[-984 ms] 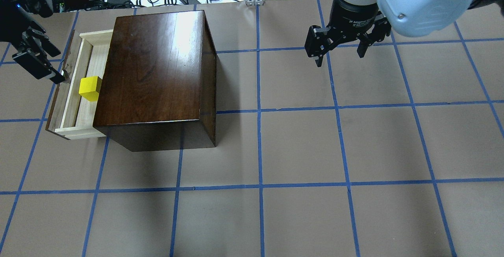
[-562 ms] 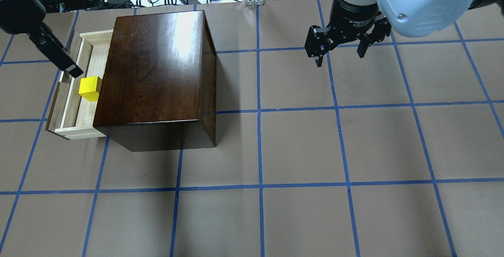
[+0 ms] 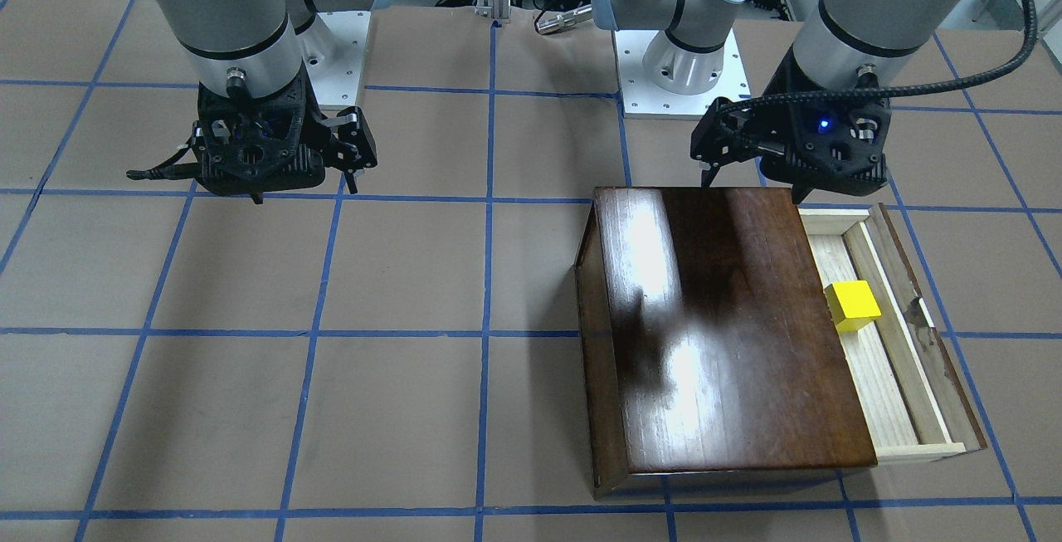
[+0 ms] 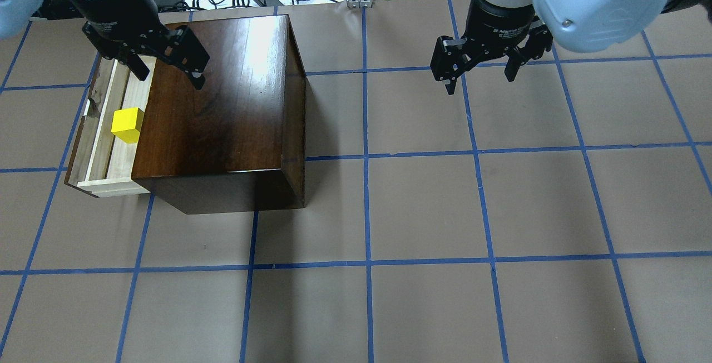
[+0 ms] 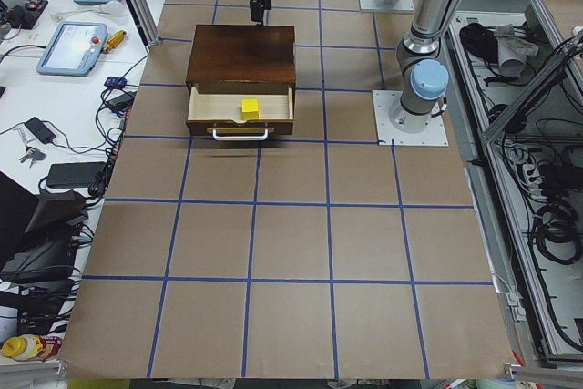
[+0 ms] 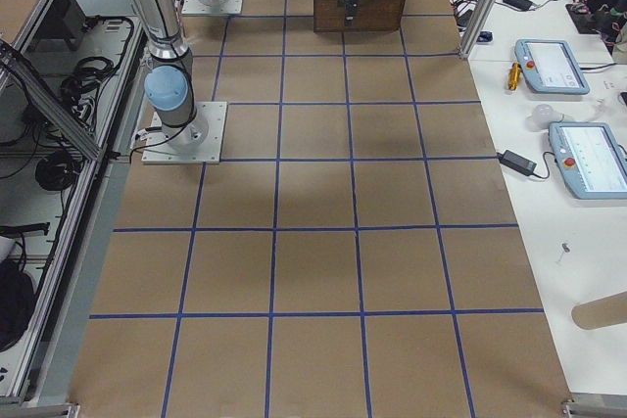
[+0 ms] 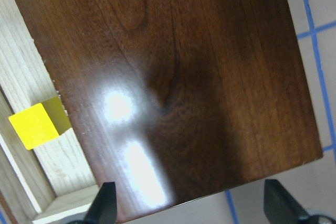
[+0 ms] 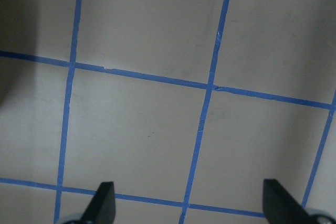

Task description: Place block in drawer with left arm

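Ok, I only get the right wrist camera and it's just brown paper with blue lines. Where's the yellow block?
Observer: The yellow block is sitting inside the open drawer of the wooden box.
Operator: Is the left gripper holding it?
Observer: No. The left gripper is open and empty, raised above the box and away from the block.
Operator: Does the drawer have a handle?
Observer: Yes, the exterior left view shows a pale handle across its front.
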